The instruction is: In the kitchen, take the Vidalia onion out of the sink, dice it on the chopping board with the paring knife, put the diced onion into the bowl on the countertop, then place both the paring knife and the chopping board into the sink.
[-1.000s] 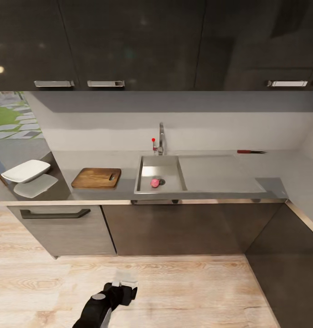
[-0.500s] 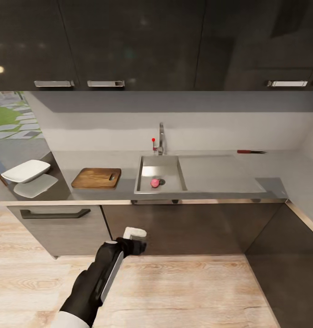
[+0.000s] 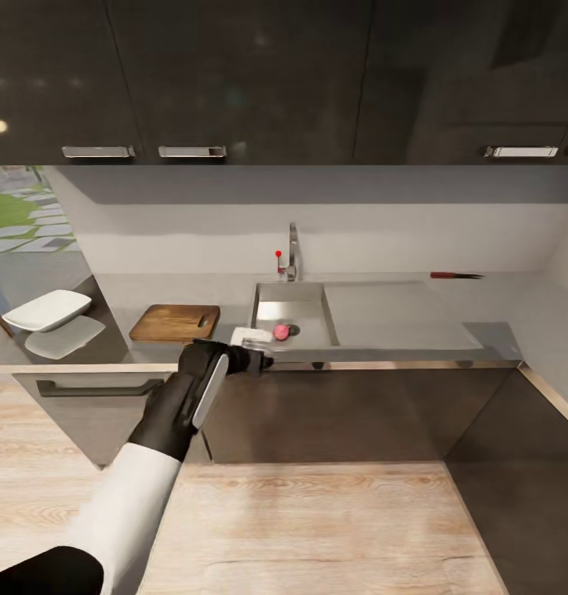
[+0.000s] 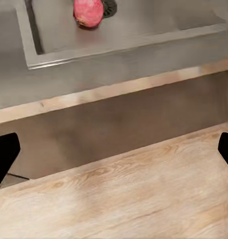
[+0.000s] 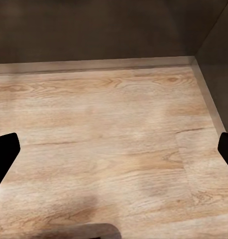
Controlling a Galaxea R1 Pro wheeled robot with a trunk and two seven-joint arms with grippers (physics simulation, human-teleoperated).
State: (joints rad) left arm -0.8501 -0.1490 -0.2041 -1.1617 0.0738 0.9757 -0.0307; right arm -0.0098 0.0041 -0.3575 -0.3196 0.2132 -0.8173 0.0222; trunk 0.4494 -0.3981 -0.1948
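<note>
Right now, robot faces the countertop (image 3: 374,318) w/ its left arm raised toward the sink (image 3: 260,330). Left gripper (image 3: 252,340) hangs over the sink's front-left rim, fingers spread wide, holding nothing; likely lined up to reach in for the Vidalia onion (image 3: 280,331). Onion sits on the sink floor beside the drain, just beyond and right of the gripper, not touching it. Left wrist view looks past the counter edge at the onion (image 4: 88,12) ahead. Chopping board (image 3: 175,323) lies left of the sink, bowl (image 3: 47,310) further left. Paring knife (image 3: 455,275) rests far right of the sink, near the wall. Right gripper (image 5: 114,149) is spread, empty, over floor.
</note>
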